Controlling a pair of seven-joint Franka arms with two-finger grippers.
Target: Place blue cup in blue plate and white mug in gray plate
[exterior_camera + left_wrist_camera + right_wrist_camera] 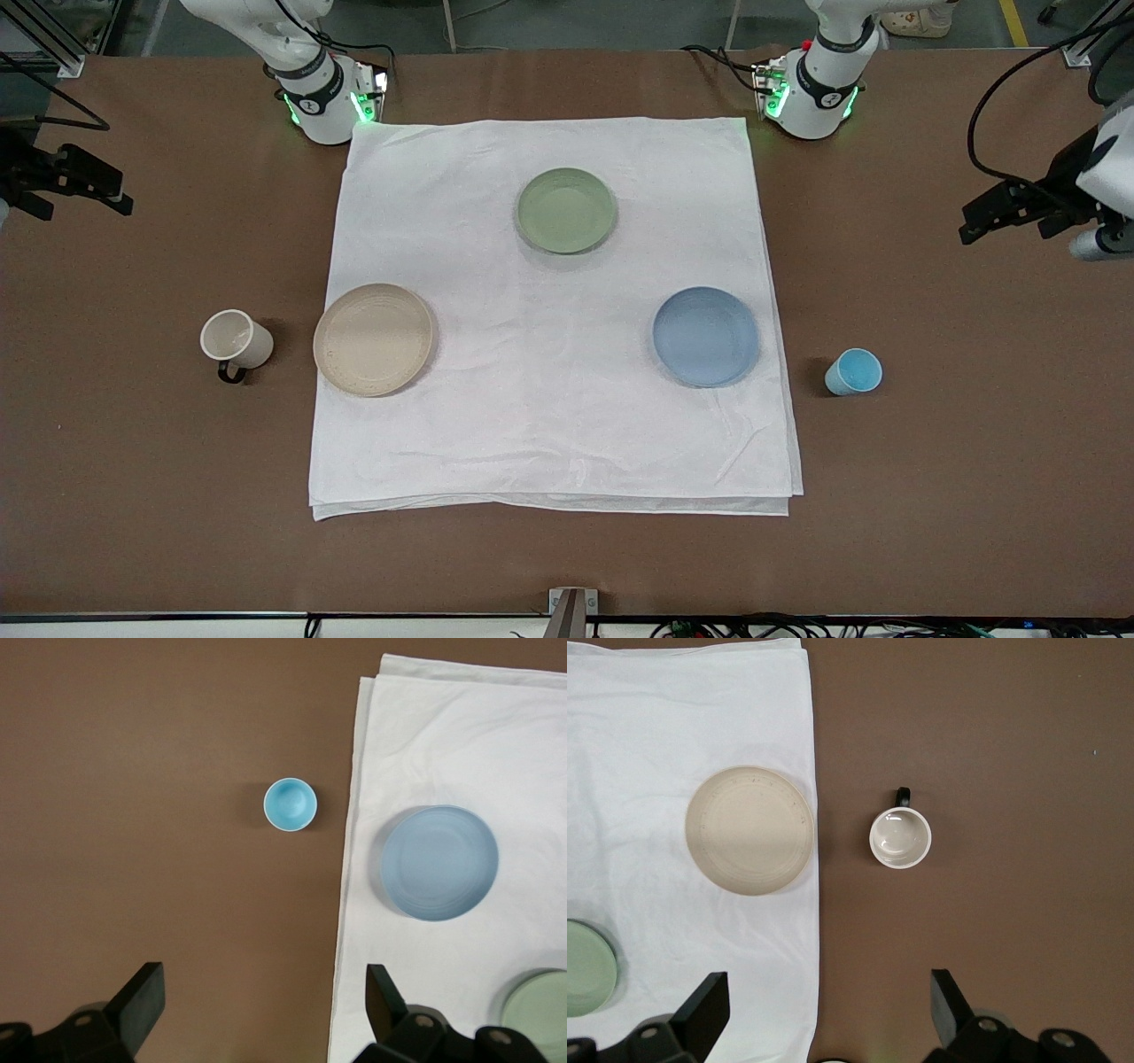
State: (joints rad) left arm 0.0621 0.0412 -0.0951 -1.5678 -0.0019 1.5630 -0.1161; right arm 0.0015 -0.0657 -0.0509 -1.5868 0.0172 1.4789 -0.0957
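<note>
A brown worktop [930,496] fills the scene, with a rumpled white cloth [549,416] spread over its middle. Three plates sit on the cloth. The gray plate [374,339] lies at the edge toward the right arm's end. The blue plate [706,336] lies toward the left arm's end. A green plate [566,210] sits farther from the front camera than both. The mug [236,340] stands upright on bare worktop just beside the gray plate, off the cloth, its dark handle turned toward the front camera. The cup [854,371] stands on bare worktop near the blue plate, also off the cloth.

Both arms wait, raised at the table's ends. The left hand [266,1001] hangs over bare worktop near the cup, fingers spread apart. The right hand [829,1005] hangs over the cloth's edge near the mug, fingers likewise apart. Cables run along the worktop's edges.
</note>
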